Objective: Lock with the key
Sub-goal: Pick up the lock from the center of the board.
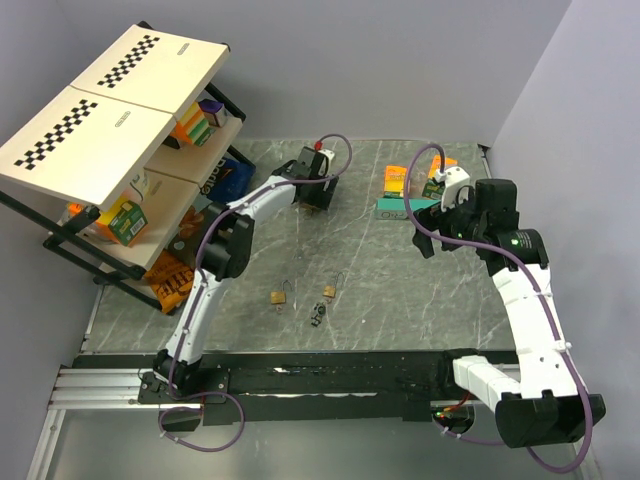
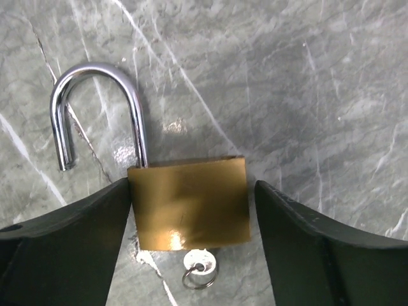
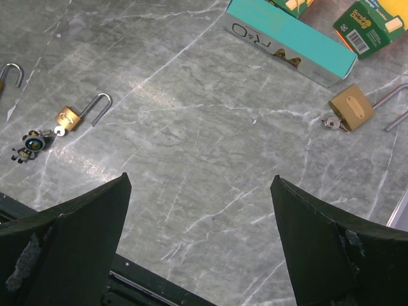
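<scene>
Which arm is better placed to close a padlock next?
Left. The left tool, open, brackets a brass padlock with a key inserted; the right tool hangs open, away from any padlock.

- The trinket [image 3: 30, 145] is a tiny dark-grey figurine, with a round bluish spot at its middle.
- It lies flat and loose on the grey marbled counter [image 3: 191, 159], near the front edge.
- It sits just beside a small brass padlock [image 3: 70, 118], held by nothing.
</scene>
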Robot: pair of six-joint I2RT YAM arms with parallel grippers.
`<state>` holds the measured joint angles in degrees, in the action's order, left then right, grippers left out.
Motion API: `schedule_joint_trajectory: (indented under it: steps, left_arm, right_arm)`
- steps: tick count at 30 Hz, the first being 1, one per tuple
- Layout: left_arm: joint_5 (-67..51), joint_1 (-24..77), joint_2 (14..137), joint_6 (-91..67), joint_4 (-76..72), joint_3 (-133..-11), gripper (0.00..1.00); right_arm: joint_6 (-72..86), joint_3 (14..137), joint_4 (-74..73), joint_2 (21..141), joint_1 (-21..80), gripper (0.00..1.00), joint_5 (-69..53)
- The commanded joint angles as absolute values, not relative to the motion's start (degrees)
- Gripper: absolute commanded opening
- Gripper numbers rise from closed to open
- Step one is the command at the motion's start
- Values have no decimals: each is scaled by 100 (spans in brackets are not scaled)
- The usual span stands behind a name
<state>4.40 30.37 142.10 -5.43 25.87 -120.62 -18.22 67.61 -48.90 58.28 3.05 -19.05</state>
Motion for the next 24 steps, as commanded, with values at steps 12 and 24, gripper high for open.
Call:
schedule_joint_trajectory:
  steps: [12,24]
  left_arm:
    - [247,3085,14590,-1255,3472,-12498,36]
    - [202,3094,13175,-2091,2768,-11751,1]
  right_arm:
    - [-1679,6935,-4773,6055,272,100,-1890]
    - [-652,6434,-2998,5818,255,100,-2330]
